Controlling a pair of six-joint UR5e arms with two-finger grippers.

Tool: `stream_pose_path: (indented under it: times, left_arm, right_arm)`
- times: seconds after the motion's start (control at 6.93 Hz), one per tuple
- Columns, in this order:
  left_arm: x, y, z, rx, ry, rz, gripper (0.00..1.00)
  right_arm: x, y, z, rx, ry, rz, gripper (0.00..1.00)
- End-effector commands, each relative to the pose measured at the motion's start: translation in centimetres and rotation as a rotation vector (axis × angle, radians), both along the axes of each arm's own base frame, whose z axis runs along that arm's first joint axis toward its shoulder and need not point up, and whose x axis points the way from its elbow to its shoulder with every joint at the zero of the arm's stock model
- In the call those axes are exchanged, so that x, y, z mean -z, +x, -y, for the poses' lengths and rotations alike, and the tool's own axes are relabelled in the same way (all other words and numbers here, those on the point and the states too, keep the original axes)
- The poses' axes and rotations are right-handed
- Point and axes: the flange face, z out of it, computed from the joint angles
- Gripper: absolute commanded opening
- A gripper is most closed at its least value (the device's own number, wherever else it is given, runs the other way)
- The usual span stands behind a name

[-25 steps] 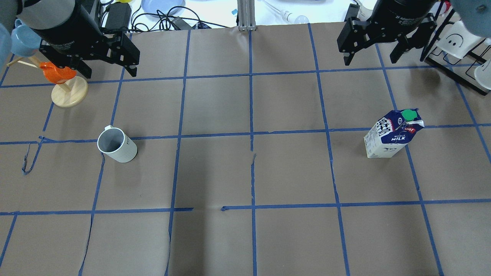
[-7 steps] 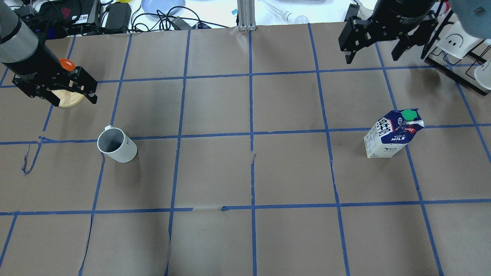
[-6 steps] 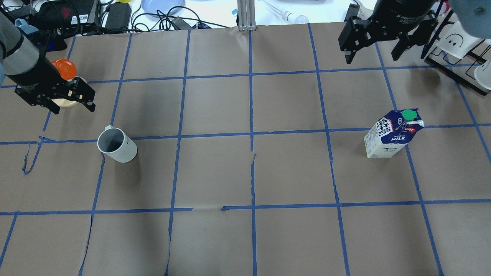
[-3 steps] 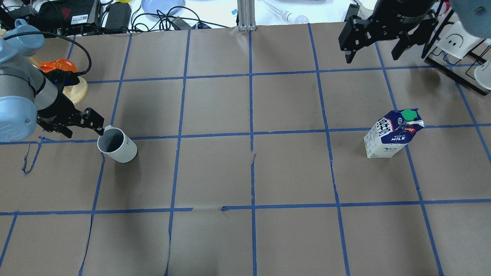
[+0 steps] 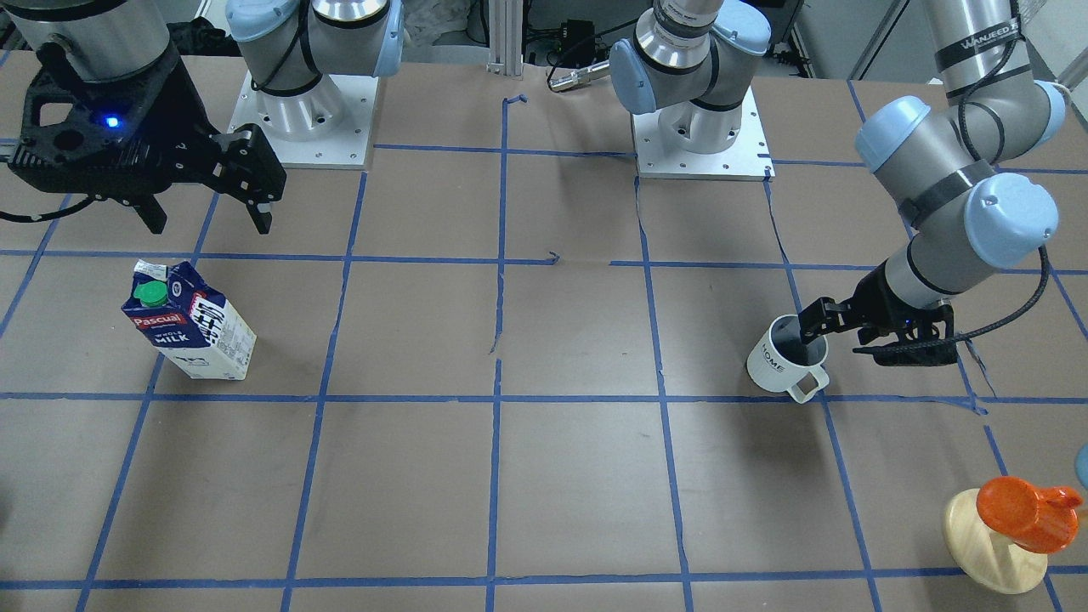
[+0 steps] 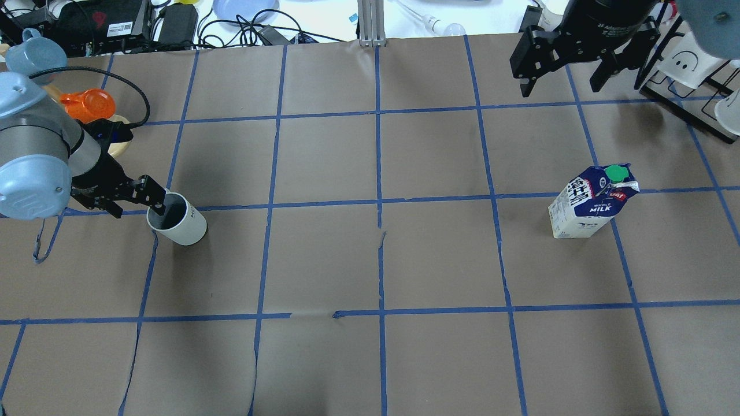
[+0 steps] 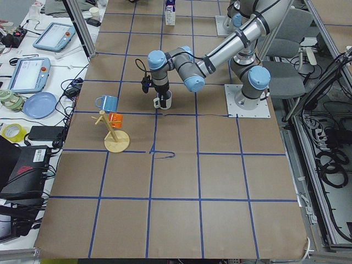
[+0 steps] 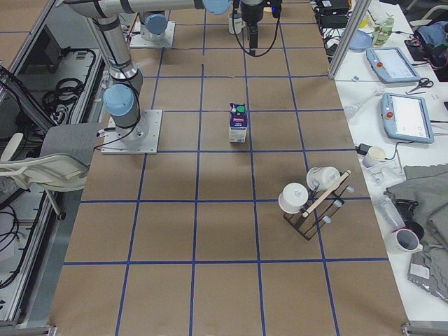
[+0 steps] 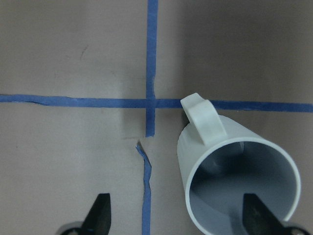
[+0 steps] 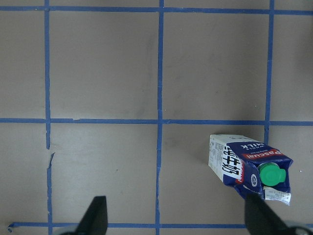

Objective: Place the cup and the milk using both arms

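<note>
**Left gripper** (image 6: 139,205): jaws spread wide, holding nothing. It sits low at the white mug (image 6: 182,225), straddling the wall on the left side. The wrist view shows one fingertip (image 9: 257,213) over the mug's dark interior and the other outside, above the paper. Whether either finger contacts the wall cannot be told.

**Mug:** upright on the brown paper table (image 6: 324,260), at a blue tape crossing on the robot's left side.

**Right gripper** (image 6: 559,86): jaws wide apart and empty, raised high above the middle of the table's depth.

**Milk carton** (image 6: 589,202): upright on the robot's right side, green cap on, well apart from both grippers.
</note>
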Motion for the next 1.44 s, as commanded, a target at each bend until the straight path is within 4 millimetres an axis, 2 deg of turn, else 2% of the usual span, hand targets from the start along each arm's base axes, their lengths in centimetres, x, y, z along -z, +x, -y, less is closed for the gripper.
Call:
stream_pose_path:
  times: [0.0,0.14,0.29,0.58,0.72,0.87,1.01,1.15,1.3]
  left_arm:
    - [1.9,-0.4,0.4,0.021,0.005,-0.074,0.47]
    - [1.7,-0.4,0.3,0.048,0.004,-0.067,0.26]
    - [1.8,-0.5,0.4,0.058,0.003,-0.074,0.18]
    - [0.4,-1.1,0.2,0.077,-0.014,-0.056,0.06]
    - [-0.3,-1.4,0.3,0.079,-0.020,-0.051,0.04]
    - [-2.3,-3.1,0.7,0.078,-0.049,-0.034,0.05]
    - [-4.6,-7.4,1.4,0.087,-0.068,-0.034,0.06]
    - [-5.7,-14.1,2.3,0.078,-0.081,-0.015,0.07]
    - [-6.6,-19.9,2.7,0.036,-0.098,-0.014,0.07]
  right_arm:
    - [-0.1,0.0,-0.1,0.001,-0.001,-0.001,1.00]
    - [0.0,0.0,-0.1,-0.001,0.000,-0.001,1.00]
    - [0.0,0.0,-0.1,-0.001,0.002,-0.001,1.00]
    - [0.1,0.0,-0.1,-0.001,0.003,-0.001,1.00]
    - [0.1,-0.1,-0.1,0.001,0.006,-0.001,1.00]
    - [0.1,-0.2,-0.1,0.001,0.006,-0.003,1.00]
    - [0.1,-0.2,-0.1,0.001,0.008,-0.003,1.00]
    - [0.2,-0.2,-0.1,0.001,0.011,-0.003,1.00]
    - [0.2,-0.2,-0.1,0.001,0.011,-0.003,1.00]
